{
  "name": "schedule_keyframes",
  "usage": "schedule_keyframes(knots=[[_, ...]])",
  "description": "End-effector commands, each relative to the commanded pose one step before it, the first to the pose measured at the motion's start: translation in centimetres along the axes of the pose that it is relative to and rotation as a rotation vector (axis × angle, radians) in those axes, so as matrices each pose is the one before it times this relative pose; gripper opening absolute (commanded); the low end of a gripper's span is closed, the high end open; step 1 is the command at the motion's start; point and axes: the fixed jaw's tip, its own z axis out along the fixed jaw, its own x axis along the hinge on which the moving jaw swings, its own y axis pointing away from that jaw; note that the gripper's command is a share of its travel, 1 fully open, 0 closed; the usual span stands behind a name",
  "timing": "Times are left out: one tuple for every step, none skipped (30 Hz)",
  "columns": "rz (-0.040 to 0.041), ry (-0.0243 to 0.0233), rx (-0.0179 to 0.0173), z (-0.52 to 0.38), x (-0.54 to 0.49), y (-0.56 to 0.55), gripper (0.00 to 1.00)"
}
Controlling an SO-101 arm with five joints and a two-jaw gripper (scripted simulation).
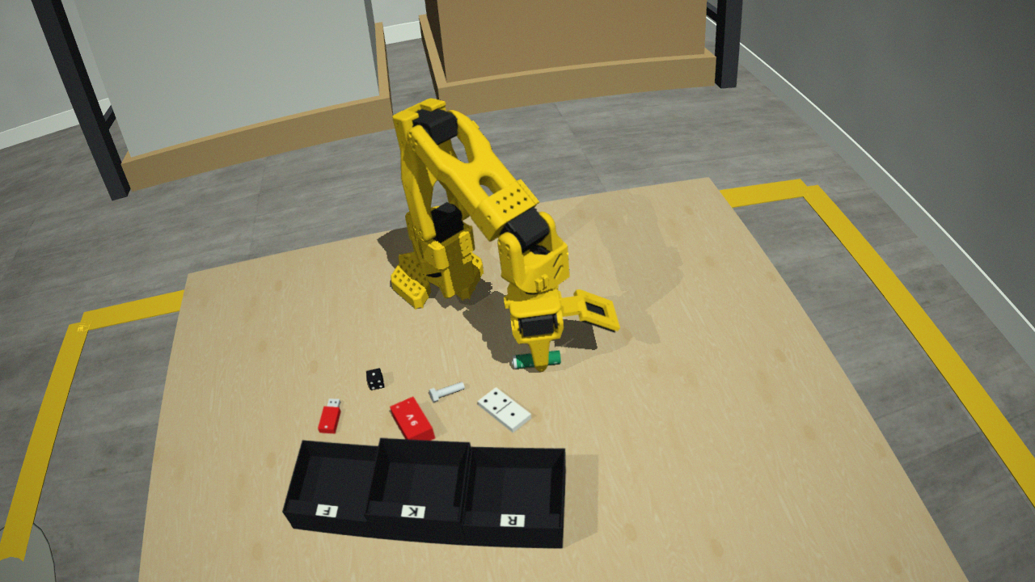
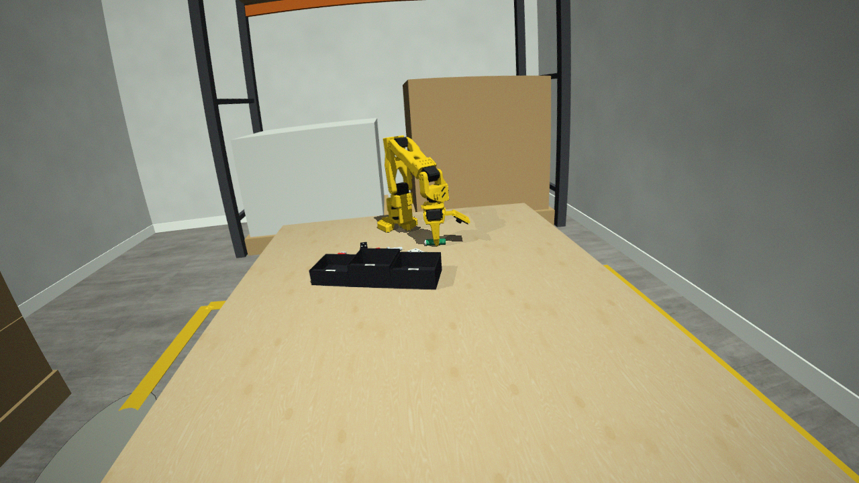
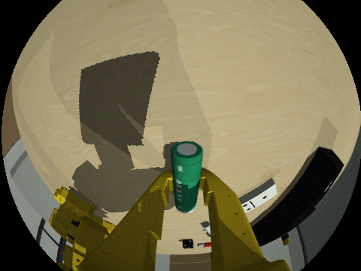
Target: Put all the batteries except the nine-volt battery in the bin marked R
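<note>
My end effector (image 3: 189, 195) grips the green cylindrical battery (image 3: 186, 176) at frame centre; I should lift straight, then carry it toward the black bin marked R (image 1: 515, 499).

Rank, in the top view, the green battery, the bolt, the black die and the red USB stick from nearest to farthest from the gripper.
1. Green battery: clamped in the gripper.
2. Bolt: toward the image's left, slightly nearer the bins.
3. Black die: further left.
4. Red USB stick: farthest left, before bin F.
</note>
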Motion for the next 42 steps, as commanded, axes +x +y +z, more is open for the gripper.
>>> schedule_keyframes(knots=[[-0.01793,0.00114,-0.00510,0.0515,-0.091,0.192,0.00],[0.00000,0.00000,0.00000,0.0000,0.000,0.000,0.00],[0.00000,0.00000,0.00000,0.0000,0.000,0.000,0.00],[0.00000,0.00000,0.00000,0.0000,0.000,0.000,0.00],[0.00000,0.00000,0.00000,0.0000,0.000,0.000,0.00],[0.00000,0.00000,0.00000,-0.0035,0.000,-0.001,0.00],[0.00000,0.00000,0.00000,-0.0228,-0.003,-0.004,0.00],[0.00000,0.00000,0.00000,-0.0567,-0.008,-0.010,0.00],[0.00000,0.00000,0.00000,-0.1008,-0.013,-0.017,0.00],[0.00000,0.00000,0.00000,-0.1513,-0.019,-0.024,0.00],[0.00000,0.00000,0.00000,-0.2045,-0.024,-0.031,0.00],[0.00000,0.00000,0.00000,-0.2574,-0.027,-0.035,0.00],[0.00000,0.00000,0.00000,-0.3072,-0.028,-0.036,0.00],[0.00000,0.00000,0.00000,0.0000,0.000,0.000,0.00],[0.00000,0.00000,0.00000,0.0000,0.000,0.000,0.00],[0.00000,0.00000,0.00000,-0.3514,-0.026,-0.033,0.00],[0.00000,0.00000,0.00000,-0.3878,-0.022,-0.028,0.00],[0.00000,0.00000,0.00000,-0.4144,-0.015,-0.019,0.00],[0.00000,0.00000,0.00000,-0.4298,-0.007,-0.009,0.00],[0.00000,0.00000,0.00000,-0.4330,0.002,0.002,0.00],[0.00000,0.00000,0.00000,-0.4237,0.010,0.013,0.00],[0.00000,0.00000,0.00000,-0.4022,0.017,0.022,0.00],[0.00000,0.00000,0.00000,-0.3693,0.022,0.028,0.00],[0.00000,0.00000,0.00000,-0.3267,0.025,0.032,0.00],[0.00000,0.00000,0.00000,-0.2766,0.025,0.032,0.00],[0.00000,0.00000,0.00000,-0.2216,0.022,0.029,0.00],[0.00000,0.00000,0.00000,-0.1651,0.018,0.023,0.00],[0.00000,0.00000,0.00000,-0.1106,0.013,0.016,0.00],[0.00000,0.00000,0.00000,-0.0624,0.007,0.010,0.00],[0.00000,0.00000,0.00000,-0.0251,0.003,0.004,0.00],[0.00000,0.00000,0.00000,0.0000,0.000,0.000,0.00],[0.00000,0.00000,0.00000,0.0000,0.000,0.000,0.00],[0.00000,0.00000,0.00000,-0.0039,0.000,0.001,0.00],[0.00000,0.00000,0.00000,0.0000,0.000,0.000,0.00],[0.00000,0.00000,0.00000,0.0000,0.000,0.000,0.00],[0.00108,-0.00016,0.00024,-0.0056,-0.002,-0.014,0.00],[0.00680,-0.00102,0.00152,-0.0353,-0.011,-0.087,0.00],[0.01636,-0.00245,0.00365,-0.0845,-0.026,-0.210,0.00],[0.02794,-0.00421,0.00622,-0.1424,-0.044,-0.360,0.00],[0.03996,-0.00607,0.00888,-0.1991,-0.063,-0.518,0.00],[0.05113,-0.00786,0.01135,-0.2464,-0.085,-0.666,0.00],[0.06039,-0.00942,0.01338,-0.2787,-0.108,-0.793,0.00]])
